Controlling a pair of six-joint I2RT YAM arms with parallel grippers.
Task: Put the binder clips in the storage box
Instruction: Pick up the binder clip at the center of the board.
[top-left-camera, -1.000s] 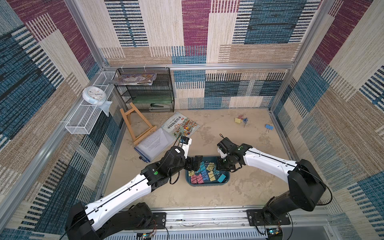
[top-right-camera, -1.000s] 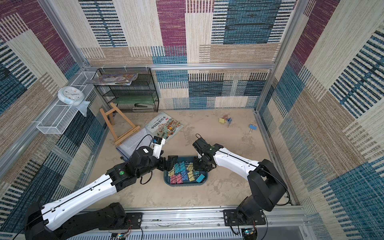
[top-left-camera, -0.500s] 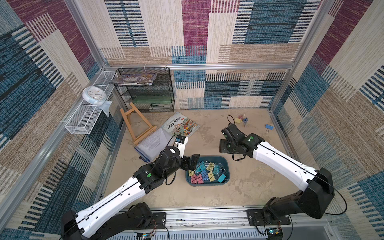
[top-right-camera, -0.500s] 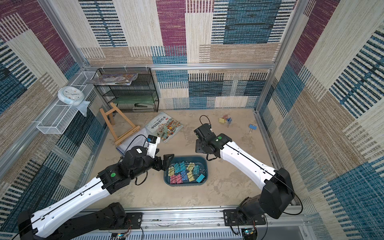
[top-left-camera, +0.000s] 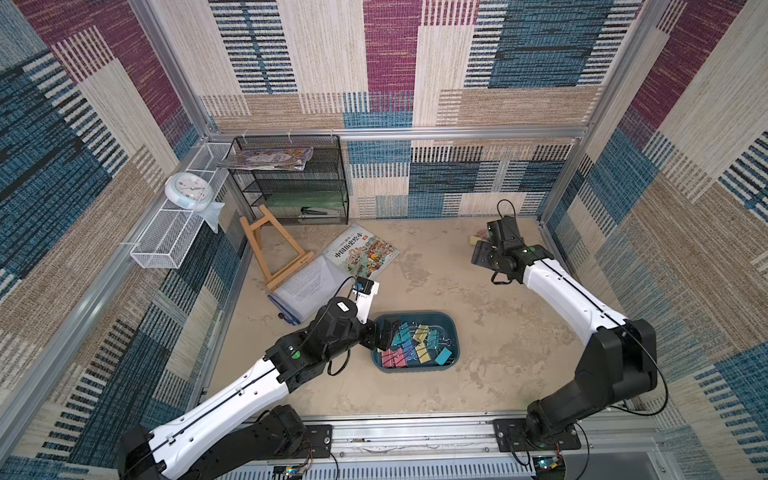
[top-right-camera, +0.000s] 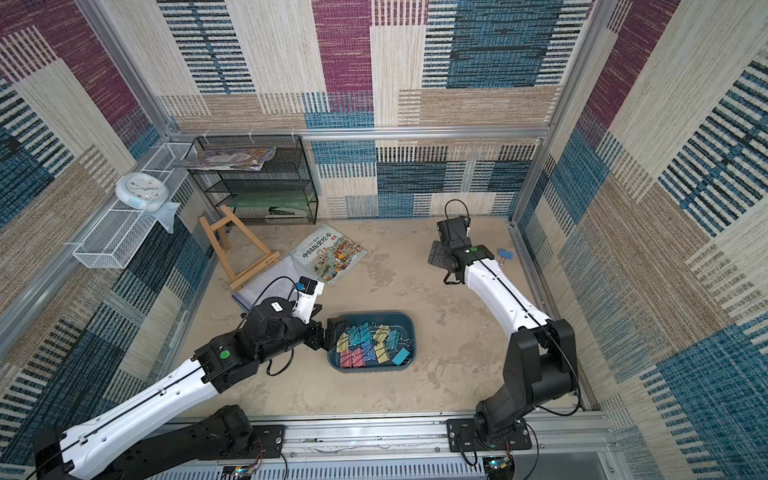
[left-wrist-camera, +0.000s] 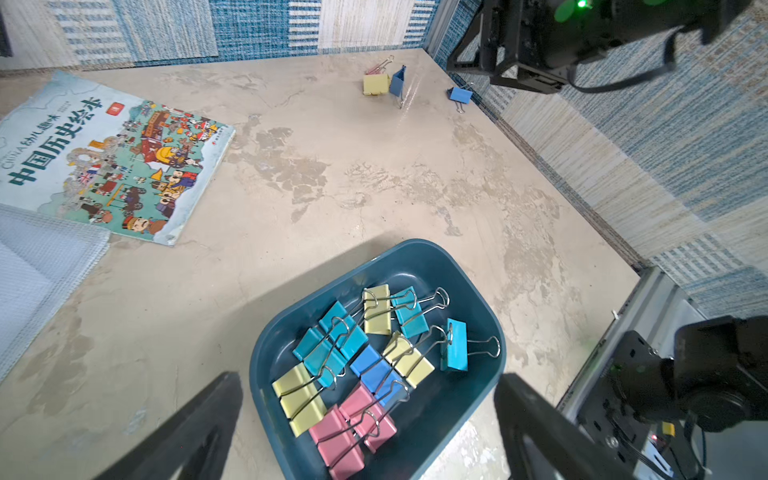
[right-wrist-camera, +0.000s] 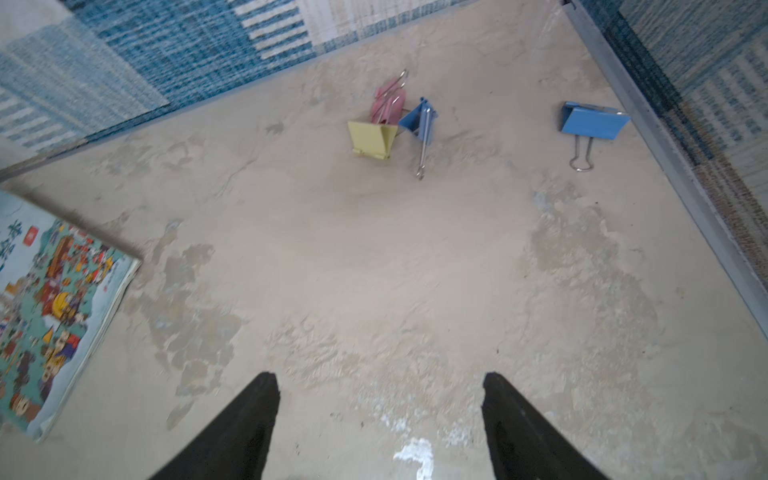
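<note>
Sitting toward the front edge of the sandy surface, about midway across, the storage box (top-left-camera: 432, 316) is a shallow dark teal tray with rounded corners. About a dozen binder clips (left-wrist-camera: 374, 374) lie flat inside it, yellow, teal, blue and pink, their silver wire handles overlapping.

Four more clips lie near the far right corner. A yellow clip (right-wrist-camera: 372, 139), a pink clip (right-wrist-camera: 388, 102) and a blue clip (right-wrist-camera: 419, 120) cluster together, and a lone blue clip (right-wrist-camera: 592, 120) lies just beside the right edge.

The left gripper (left-wrist-camera: 368, 376) hangs over the box's left end with its jaws spread wide and empty. The right gripper (right-wrist-camera: 379, 374), also parted and empty, faces the loose clips across bare surface.

A black mesh rack (top-left-camera: 291, 183) fills the far left corner. In front of it are a wooden easel (top-left-camera: 274, 249), a picture book (top-left-camera: 361, 251) and a clear folder (top-left-camera: 307, 286).
</note>
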